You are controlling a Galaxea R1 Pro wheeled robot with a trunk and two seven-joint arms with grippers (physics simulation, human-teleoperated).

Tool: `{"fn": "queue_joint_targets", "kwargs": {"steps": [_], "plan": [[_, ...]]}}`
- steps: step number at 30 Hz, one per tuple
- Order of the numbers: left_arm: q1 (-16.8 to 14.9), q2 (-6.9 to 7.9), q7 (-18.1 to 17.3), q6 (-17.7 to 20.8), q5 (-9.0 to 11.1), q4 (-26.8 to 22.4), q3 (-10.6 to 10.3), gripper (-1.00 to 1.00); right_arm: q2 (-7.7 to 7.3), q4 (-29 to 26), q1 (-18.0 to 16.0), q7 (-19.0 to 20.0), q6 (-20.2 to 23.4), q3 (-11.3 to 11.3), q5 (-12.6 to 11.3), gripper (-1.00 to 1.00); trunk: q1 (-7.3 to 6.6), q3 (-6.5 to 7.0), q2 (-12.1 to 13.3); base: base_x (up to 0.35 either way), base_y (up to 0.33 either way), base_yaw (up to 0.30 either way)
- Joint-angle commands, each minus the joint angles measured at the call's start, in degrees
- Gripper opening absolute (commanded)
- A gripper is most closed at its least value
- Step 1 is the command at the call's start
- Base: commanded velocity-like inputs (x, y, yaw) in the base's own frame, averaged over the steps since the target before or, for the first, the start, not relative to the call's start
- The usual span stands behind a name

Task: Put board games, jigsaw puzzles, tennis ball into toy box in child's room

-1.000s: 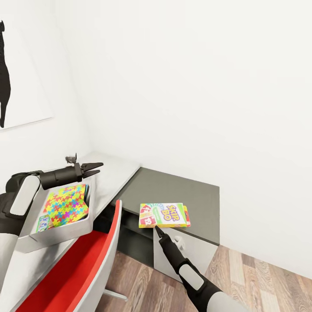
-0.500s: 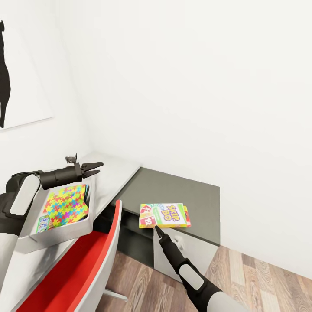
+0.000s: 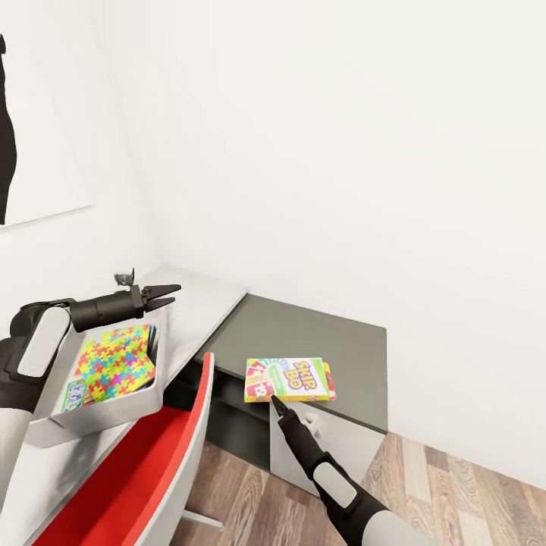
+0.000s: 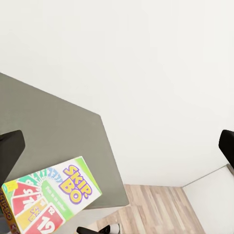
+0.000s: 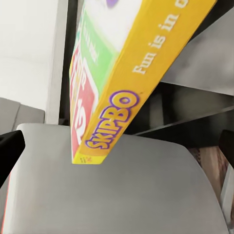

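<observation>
The Skip-Bo board game (image 3: 290,379) lies flat on the dark counter, its near edge in front of the open, empty right jaws (image 3: 274,400). It's a thin, stiff, light carton with a glossy face, so I judge an edge grip could let it pivot or slide. Its lid reads "SKIP-BO"; the yellow side (image 5: 131,92) reads "SKIPBO" and "Fun is in". The left jaws (image 3: 161,293) stand apart, empty, just beyond the toy box (image 3: 144,394), where a jigsaw puzzle (image 3: 114,360) lies.

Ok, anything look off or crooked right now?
Yes: the Skip-Bo box sticks out past the front edge of the dark cabinet top, above the right gripper. In the toy box, a puzzle leans tilted.
</observation>
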Motion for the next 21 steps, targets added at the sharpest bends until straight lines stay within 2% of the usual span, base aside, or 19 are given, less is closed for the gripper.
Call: {"fn": "queue_joint_targets", "kwargs": {"steps": [1, 8, 21], "plan": [[-0.03, 0.01, -0.31, 0.2, -0.22, 0.0, 0.06, 1.0, 0.0, 0.14, -0.09, 0.19, -0.44, 0.47, -0.47, 1.0, 0.0, -0.06, -0.04, 0.002, 0.001, 0.0], [-0.03, 0.01, -0.31, 0.2, -0.22, 0.0, 0.08, 1.0, 0.0, 0.14, -0.09, 0.19, -0.44, 0.47, -0.47, 1.0, 0.0, -0.06, -0.04, 0.008, 0.001, 0.0], [-0.03, -0.06, -0.06, 0.19, -0.22, 0.0, 0.05, 1.0, 0.0, 0.14, -0.05, 0.19, -0.44, 0.47, -0.47, 1.0, 0.0, -0.06, -0.04, 0.082, 0.035, 0.0]]}}
